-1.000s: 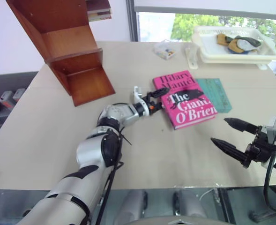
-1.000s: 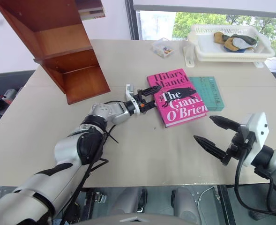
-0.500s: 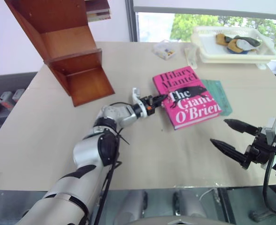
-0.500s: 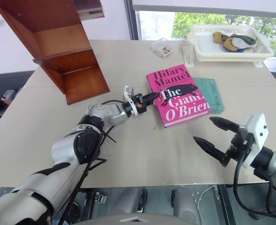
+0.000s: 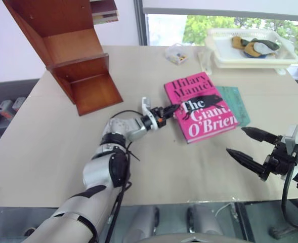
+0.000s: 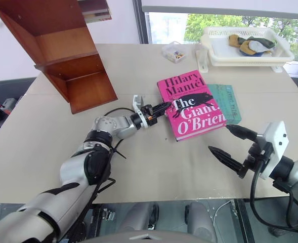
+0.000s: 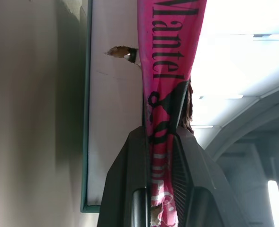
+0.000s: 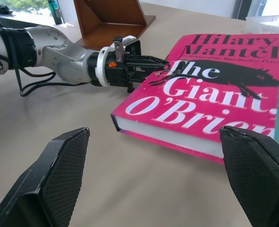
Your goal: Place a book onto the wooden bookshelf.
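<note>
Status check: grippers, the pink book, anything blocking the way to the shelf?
Left gripper shut on the book cover edge. Right gripper open, idle. Book tilted, partly raised off table, partly over teal book. Wooden bookshelf path unobstructed.

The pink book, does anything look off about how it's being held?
Yes. The left gripper pinches only the front cover of the book, not the whole book, which lies partly over the teal book.

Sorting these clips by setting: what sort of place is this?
Probably an office or lab workspace: a large beige table by a window with trees outside, with a wooden bookshelf and a white plastic tray on it.
</note>
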Robot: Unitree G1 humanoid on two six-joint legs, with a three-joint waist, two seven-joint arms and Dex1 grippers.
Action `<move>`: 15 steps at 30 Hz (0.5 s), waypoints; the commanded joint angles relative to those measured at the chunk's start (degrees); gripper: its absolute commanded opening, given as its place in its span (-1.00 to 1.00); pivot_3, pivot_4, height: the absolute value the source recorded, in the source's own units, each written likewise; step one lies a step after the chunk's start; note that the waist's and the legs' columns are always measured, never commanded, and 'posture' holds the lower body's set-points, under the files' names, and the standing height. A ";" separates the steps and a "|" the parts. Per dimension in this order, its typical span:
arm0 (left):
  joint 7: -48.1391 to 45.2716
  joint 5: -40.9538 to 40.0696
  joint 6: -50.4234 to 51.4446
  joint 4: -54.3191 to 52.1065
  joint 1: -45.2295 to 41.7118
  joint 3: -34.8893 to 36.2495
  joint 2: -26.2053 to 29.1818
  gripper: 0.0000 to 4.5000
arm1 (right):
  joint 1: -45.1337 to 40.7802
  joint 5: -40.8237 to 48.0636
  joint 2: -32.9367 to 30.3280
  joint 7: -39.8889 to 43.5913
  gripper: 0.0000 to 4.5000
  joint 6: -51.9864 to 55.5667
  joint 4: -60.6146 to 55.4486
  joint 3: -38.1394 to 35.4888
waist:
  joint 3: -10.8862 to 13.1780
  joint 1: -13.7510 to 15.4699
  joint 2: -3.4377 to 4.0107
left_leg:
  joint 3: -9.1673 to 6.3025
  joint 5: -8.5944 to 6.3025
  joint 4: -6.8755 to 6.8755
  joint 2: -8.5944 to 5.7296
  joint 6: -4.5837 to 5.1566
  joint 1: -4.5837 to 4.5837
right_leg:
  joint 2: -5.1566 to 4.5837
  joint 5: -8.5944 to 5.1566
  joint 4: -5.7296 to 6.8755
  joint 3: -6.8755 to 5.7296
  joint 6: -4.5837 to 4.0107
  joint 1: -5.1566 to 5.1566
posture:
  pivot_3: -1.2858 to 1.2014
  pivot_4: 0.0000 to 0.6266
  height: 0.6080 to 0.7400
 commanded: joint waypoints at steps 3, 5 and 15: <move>0.25 1.67 0.16 -0.81 4.90 -3.14 -1.46 -0.59 | 0.28 -0.35 -0.10 -0.10 1.00 -0.66 -0.83 -0.23 | -0.15 -0.02 0.01 | 0.04 -0.01 -0.02 0.00 0.01 0.04 | 0.00 0.00 0.00 0.04 0.00 0.00 | 0.03 -0.52 1.00; 0.01 1.53 -0.09 -1.30 5.34 -3.51 -1.44 -0.36 | 0.41 -0.53 -0.02 -0.14 1.00 -0.79 -0.78 -0.23 | -0.25 -0.03 0.00 | 0.07 -0.01 -0.03 0.01 0.02 0.06 | -0.01 0.00 0.00 0.08 0.00 0.01 | 0.03 -0.52 1.00; 0.87 -0.84 2.05 -0.45 4.90 -1.64 0.01 0.41 | 1.30 -1.87 0.35 -0.26 1.00 -1.28 -0.74 -0.24 | -0.40 -0.13 -0.01 | 0.18 -0.11 -0.09 0.06 0.18 0.31 | 0.02 0.00 0.01 0.13 0.00 0.16 | 0.03 -0.52 1.00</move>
